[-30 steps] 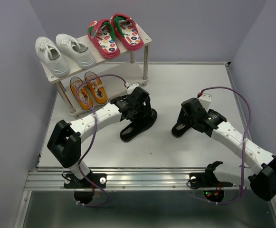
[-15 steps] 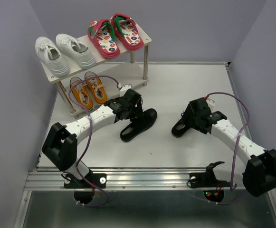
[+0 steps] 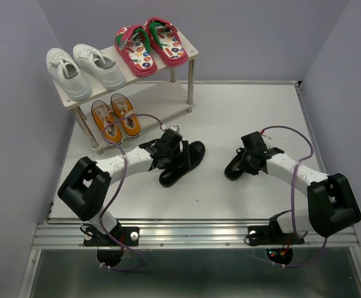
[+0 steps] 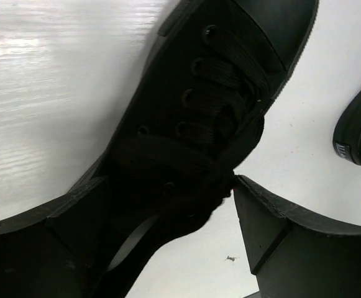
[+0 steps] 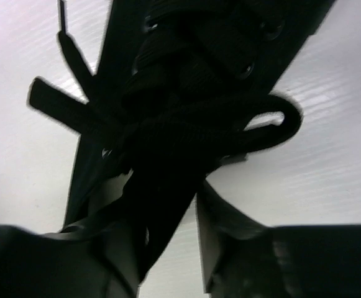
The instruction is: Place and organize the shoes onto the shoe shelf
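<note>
1. Shoe shelf (image 3: 163,99) stands at the far left of the table (image 3: 248,112). It has two tiers.
2. Top tier: white sneakers (image 3: 98,64) on the left and red flip-flops (image 3: 137,49) on the right, each pair side by side. The insoles carry colourful printed patches, too small to read.
3. Lower tier: orange sneakers (image 3: 125,115) sit in the left half. The right half is bare board.
4. Left black shoe (image 3: 192,154) lies on the table just near of the shelf, toe pointing far-right, laces up.
5. Left gripper (image 3: 175,155) is low over that shoe's heel end with its jaws wide apart. One finger (image 4: 279,236) is on each side of the collar. This is straddling, not clamping.
6. The left wrist view catches the other shoe's edge at far right, with a small white label (image 4: 343,149). The text is unreadable.
7. Right black shoe (image 3: 233,170) lies on the table right of centre, well apart from the left one.
8. Right gripper (image 3: 247,158) is down on it, fingers either side of the collar wall. The right wrist view is too dark, so I cannot tell whether it is clamped.
</note>
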Available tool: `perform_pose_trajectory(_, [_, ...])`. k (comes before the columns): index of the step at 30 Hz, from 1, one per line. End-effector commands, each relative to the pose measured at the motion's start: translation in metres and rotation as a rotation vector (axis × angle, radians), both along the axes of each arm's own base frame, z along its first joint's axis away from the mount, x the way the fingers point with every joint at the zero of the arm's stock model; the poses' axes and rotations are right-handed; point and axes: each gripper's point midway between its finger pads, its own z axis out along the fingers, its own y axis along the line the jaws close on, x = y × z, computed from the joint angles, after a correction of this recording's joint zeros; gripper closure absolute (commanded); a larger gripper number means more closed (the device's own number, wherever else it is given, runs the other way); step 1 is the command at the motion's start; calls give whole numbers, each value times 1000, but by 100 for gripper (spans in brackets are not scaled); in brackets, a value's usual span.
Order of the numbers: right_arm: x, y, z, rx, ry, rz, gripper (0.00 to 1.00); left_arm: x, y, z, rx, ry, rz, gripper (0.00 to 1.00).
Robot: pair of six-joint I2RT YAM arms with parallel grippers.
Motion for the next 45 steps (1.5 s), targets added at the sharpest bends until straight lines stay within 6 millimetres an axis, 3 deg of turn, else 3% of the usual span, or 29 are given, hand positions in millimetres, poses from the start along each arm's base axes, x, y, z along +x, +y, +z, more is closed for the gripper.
perform_pose_trajectory(1, [22,7,10,15,-72,12,70,-39,-50,-6,-137,116,-174,12])
perform_pose_trajectory(3, [28,8,20,10,-101,28,85,-43,-63,-2,-199,118,-206,12])
perform_pose_trajectory(6, [37,10,36,3,-144,60,99,-53,-74,-4,-233,153,-237,14])
perform_pose_trajectory(10, [44,17,59,21,-202,120,99,-56,-80,-5,-230,156,-259,14])
perform_pose_trajectory(15, [50,19,94,25,-288,166,99,-53,-85,10,-225,120,-304,16])
perform_pose_trajectory(18, [53,18,113,23,-323,163,99,-39,-78,29,-167,57,-289,14])
perform_pose_trajectory(22, [55,17,131,18,-350,157,99,-3,-63,70,-122,-71,-219,14])
perform_pose_trajectory(27, [54,12,144,7,-372,138,99,29,-41,95,-127,-157,-126,14])
perform_pose_trajectory(30, [52,10,146,7,-375,129,99,42,-24,79,-94,-121,-46,14])
perform_pose_trajectory(37, [47,6,145,-4,-366,118,99,34,-15,27,-63,-24,18,12])
perform_pose_trajectory(39, [48,7,144,-2,-361,119,99,33,-21,20,-90,-15,4,12])
perform_pose_trajectory(43, [48,7,145,-2,-358,118,99,3,-48,-6,-116,68,-112,12])
perform_pose_trajectory(45, [49,7,147,-3,-363,115,99,-7,-63,-9,-134,76,-153,12])
